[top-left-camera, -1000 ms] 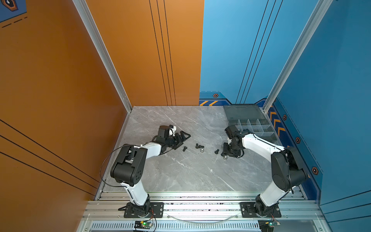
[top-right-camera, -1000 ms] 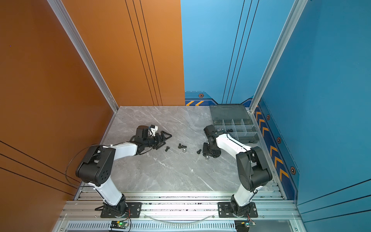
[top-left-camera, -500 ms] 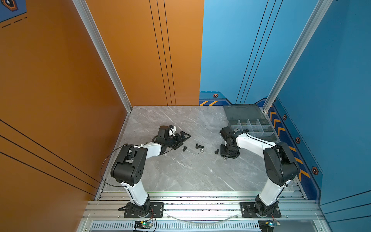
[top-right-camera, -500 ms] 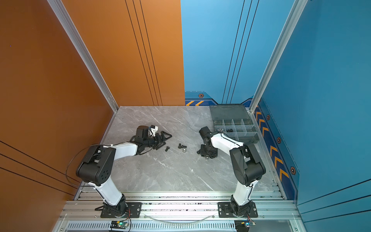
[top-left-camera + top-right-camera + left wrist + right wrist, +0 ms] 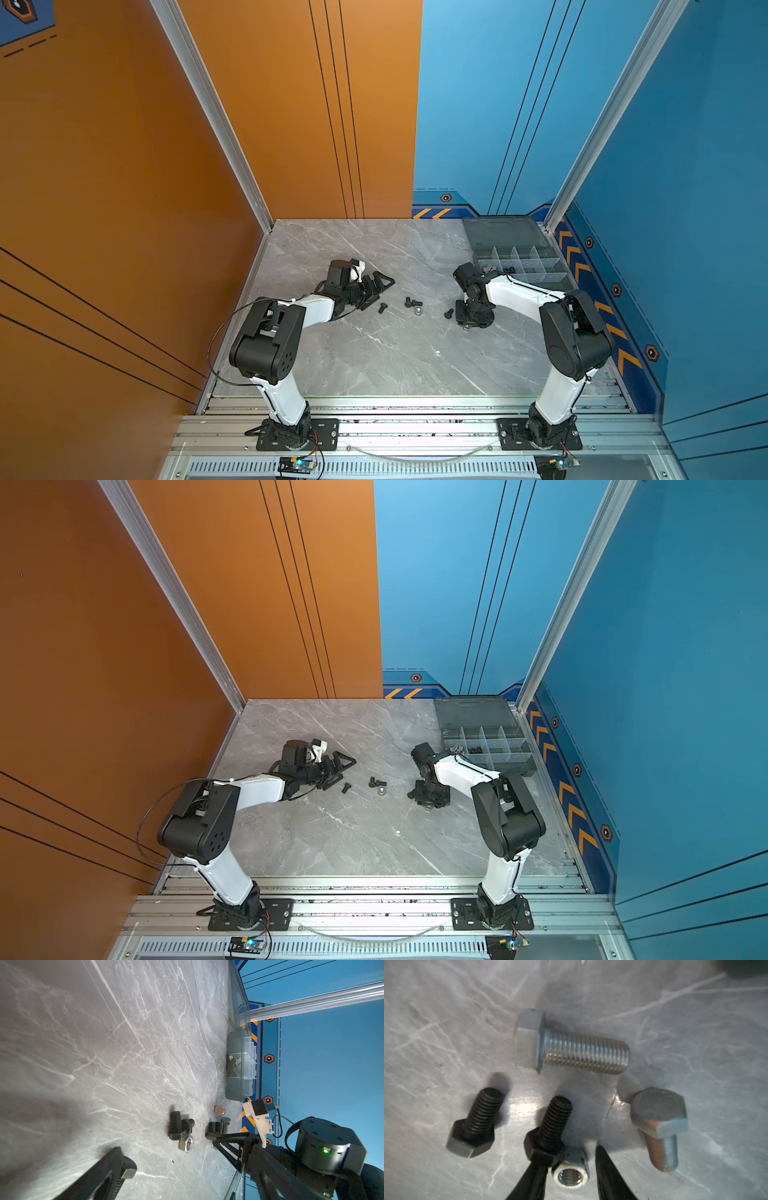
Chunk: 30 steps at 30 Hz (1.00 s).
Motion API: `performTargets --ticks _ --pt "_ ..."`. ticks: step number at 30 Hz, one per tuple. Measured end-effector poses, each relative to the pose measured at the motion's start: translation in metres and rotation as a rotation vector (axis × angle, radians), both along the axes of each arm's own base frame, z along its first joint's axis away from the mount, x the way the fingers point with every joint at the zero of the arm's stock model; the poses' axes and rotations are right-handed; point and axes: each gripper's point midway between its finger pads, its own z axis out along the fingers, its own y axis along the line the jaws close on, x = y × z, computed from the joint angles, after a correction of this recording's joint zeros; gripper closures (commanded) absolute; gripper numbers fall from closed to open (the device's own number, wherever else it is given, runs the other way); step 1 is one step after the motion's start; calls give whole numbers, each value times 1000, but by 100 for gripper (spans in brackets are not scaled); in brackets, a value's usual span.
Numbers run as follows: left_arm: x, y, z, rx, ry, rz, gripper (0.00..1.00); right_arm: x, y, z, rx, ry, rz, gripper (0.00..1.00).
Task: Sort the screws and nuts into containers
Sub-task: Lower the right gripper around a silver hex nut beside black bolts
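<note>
The right gripper [image 5: 573, 1152] is down on the table [image 5: 374, 361], right of centre and on the near side of the organizer box [image 5: 524, 262], which lies open in the far right corner. Its jaws stand partly apart around a silver nut [image 5: 572, 1176]. The nut rests on the table between them with a sliver of gap at one finger [image 5: 609, 1174], so it looks bracketed rather than clamped. The main risk is at the other finger [image 5: 533, 1174], which sits against the head of a black screw [image 5: 548, 1126] lying just beside the nut. Closing from here could drag that screw along, wedge it into the grip, or flick it across the table. The nut sits only at the very tips, so a squeeze on its corners rather than its flats could make it twist and pop out, either now or during the lift toward the box. A silver screw [image 5: 660, 1124] stands close on the far side of the gapped finger and could be knocked if the hand shifts sideways. The left gripper [image 5: 379, 291] waits left of centre, wide open and holding nothing. If it reached for the loose hardware lying between the arms [image 5: 413, 305], the two arms could crowd each other
</note>
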Motion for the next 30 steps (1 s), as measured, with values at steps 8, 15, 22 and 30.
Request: performTargets --ticks 8,15,22,30 --pt "0 0 0 0 -1 0 2 0 1 0 -2 -1 6 71" --pt "0 0 0 0 -1 0 2 -1 1 0 -3 -2 17 86" --pt "0 0 0 0 0 -1 2 -1 1 0 -3 -2 17 76" --pt "0 0 0 0 -1 0 2 -1 1 0 -4 2 22 65"
